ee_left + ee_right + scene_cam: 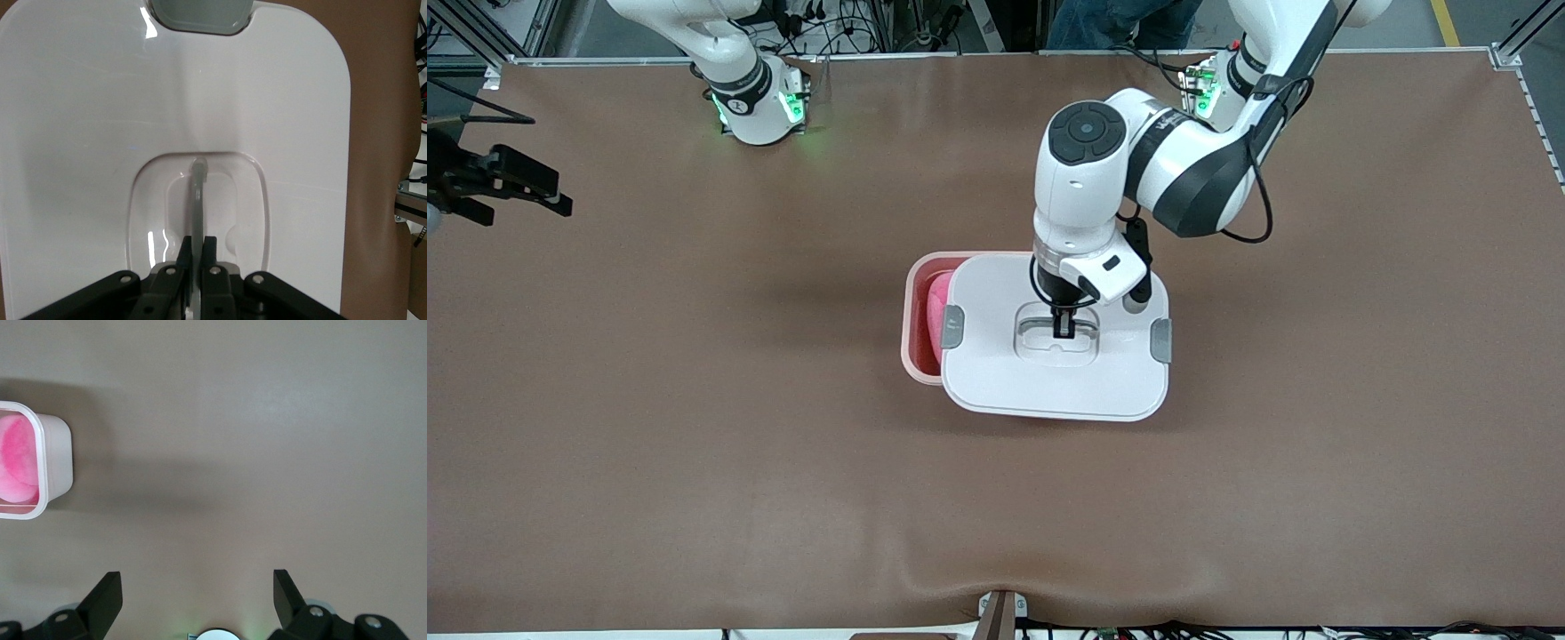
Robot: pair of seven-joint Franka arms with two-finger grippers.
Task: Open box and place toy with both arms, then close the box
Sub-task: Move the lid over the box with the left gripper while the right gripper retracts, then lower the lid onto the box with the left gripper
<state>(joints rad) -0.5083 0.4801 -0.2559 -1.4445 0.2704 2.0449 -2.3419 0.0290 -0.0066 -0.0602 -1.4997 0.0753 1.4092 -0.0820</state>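
The box's pink tub [912, 311] stands mid-table with the pink toy [937, 311] inside it. The white lid [1049, 378] hangs over most of the tub, shifted toward the left arm's end, so a strip at the right arm's end stays uncovered. My left gripper [1064, 331] is shut on the thin handle [198, 193] in the lid's [87, 133] recess. My right gripper [516, 191] waits open over bare table at the right arm's end. Its wrist view shows the open right gripper [197, 577], the tub [57, 453] and the toy [17, 453].
Grey clips [952, 326] [1160, 340] sit at the lid's two short ends. The brown table cover wrinkles at the near edge by a small mount [996, 613]. Both arm bases [760, 107] [1214, 89] stand along the table's edge farthest from the front camera.
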